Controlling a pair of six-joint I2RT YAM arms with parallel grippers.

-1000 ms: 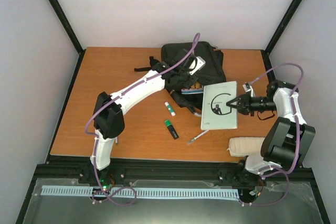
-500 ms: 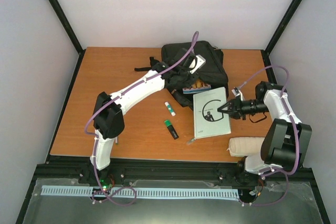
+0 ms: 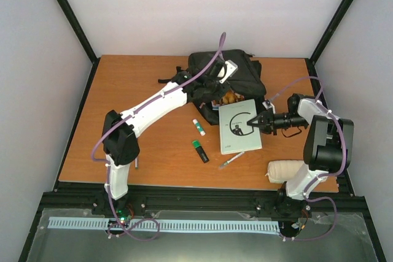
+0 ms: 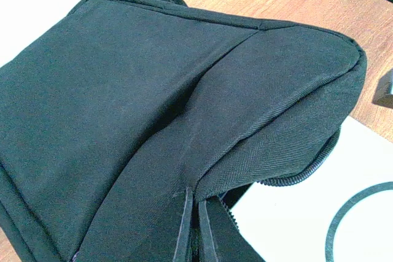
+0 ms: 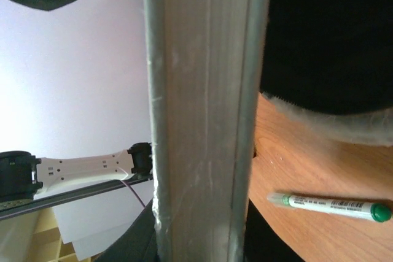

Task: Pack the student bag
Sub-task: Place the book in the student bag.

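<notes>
The student bag [image 3: 245, 75] lies at the far middle of the surface [image 3: 123, 78]; its mouth faces the near side, and something yellow shows just inside.

The left pincer [image 3: 221, 81] is clenched tight; it seems to pinch the top cloth of the bag and lift it, so the mouth gapes. In the left wrist view the black cloth bulges up, and a white corner of the book [image 3: 236, 128] shows below the zip.

The right pincer [image 3: 253, 124] is grasping the book by its right edge. The book is tilted, with its far end right at the bag's mouth; in the right wrist view its thick page edge fills the gap between the jaws.

I think the step in hand is putting the book in the bag. Next, the book must slide away and a bit left, flat, under the lifted cloth; the left pincer should hold that cloth high; then the right one can let go.

A glue stick [image 3: 198, 127], a green marker [image 3: 200, 151], a pen [image 3: 231, 161] and a white pouch [image 3: 288, 170] lie on the surface, not yet packed.
</notes>
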